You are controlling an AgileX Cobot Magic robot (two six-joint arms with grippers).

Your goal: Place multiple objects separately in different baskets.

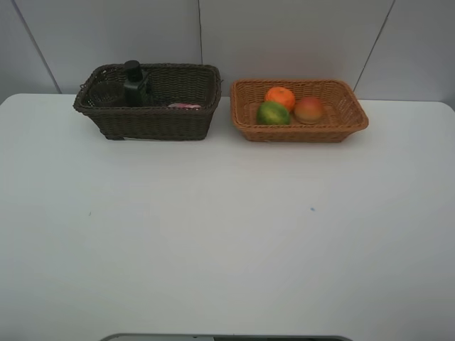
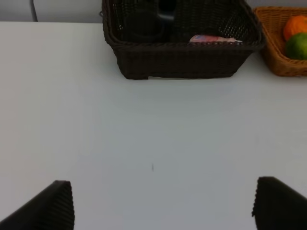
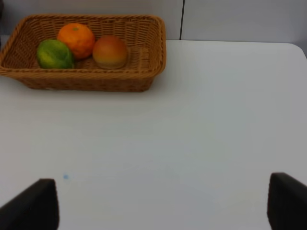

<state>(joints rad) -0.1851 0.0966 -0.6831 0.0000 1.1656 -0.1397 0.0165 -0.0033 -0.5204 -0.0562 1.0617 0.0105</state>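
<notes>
**Two baskets, filled; both claws wide and empty**

Baskets: 2. The dark basket [image 1: 149, 114] stands at the far left of the white surface [image 1: 227, 234]; the tan basket [image 1: 298, 112] stands just beside it on the right, a narrow gap between them, not touching.

Fruits: 3, all in the tan basket. One orange [image 1: 280, 96] toward the back; one green fruit [image 1: 273, 113] in front of it and touching; one red-yellow fruit [image 1: 309, 109] to the right of both. The right wrist view shows the same three close together, the orange between the other two.

Bottles: 2, both in the dark basket. One pump bottle [image 1: 134, 83], dark, upright in the left half, its head above the rim. One pink bottle [image 1: 184, 106] lying low by the near wall, only a strip of it seen over the rim.

Cup: 1, a dim round shape [image 2: 141, 24] left of the pump bottle in the left wrist view; colour cannot be told there.

Claws: 2. Left claw [image 2: 163, 203]: fingers spread wide, tips at the two lower corners of its view, holding nothing, over bare surface well short of the dark basket. Right claw [image 3: 163, 206]: likewise wide apart, holding nothing, over bare surface well short of the tan basket. Neither claw appears in the high view.
</notes>
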